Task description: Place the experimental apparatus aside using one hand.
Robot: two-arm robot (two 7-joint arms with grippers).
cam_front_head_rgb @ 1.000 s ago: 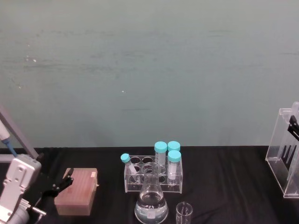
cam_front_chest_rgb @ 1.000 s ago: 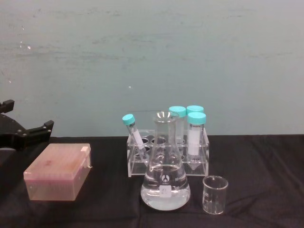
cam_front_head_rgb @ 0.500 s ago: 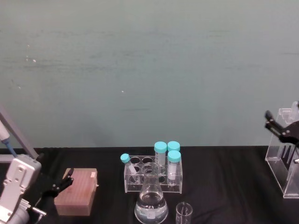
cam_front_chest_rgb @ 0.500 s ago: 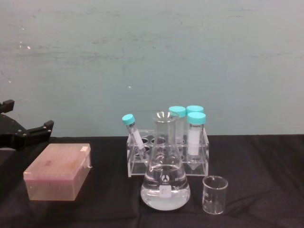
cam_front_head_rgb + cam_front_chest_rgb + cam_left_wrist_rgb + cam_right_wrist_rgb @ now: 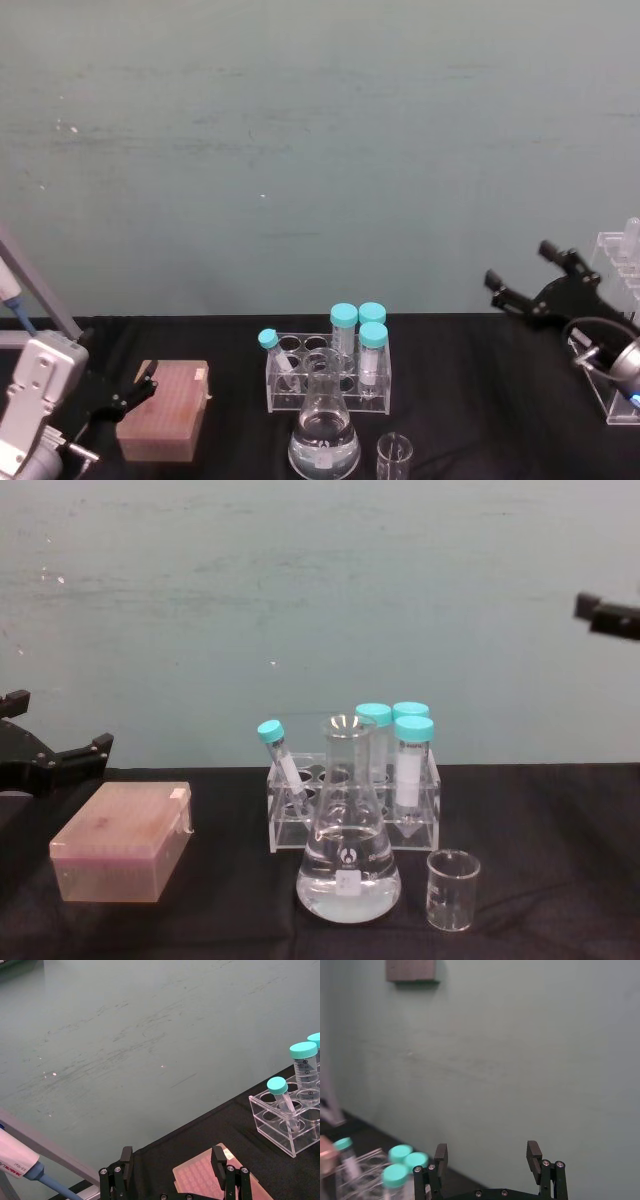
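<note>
The experimental apparatus stands at the table's front centre. It is a conical flask holding clear liquid, with a small glass beaker to its right. A tall acrylic rack stands at the far right. My right gripper hangs open and empty in the air, left of that tall rack and well above the table. One of its fingertips enters the chest view high on the right. At the far left my left gripper is open beside a pink box.
A low acrylic rack of blue-capped tubes stands just behind the flask. A pink tip box lies at the left. A pipette leans at the far left. Bare black cloth separates the flask and the tall rack.
My right gripper has come away from the tall acrylic rack, moving left and up, and a fingertip now enters the chest view. The left gripper and the labware have not moved.
</note>
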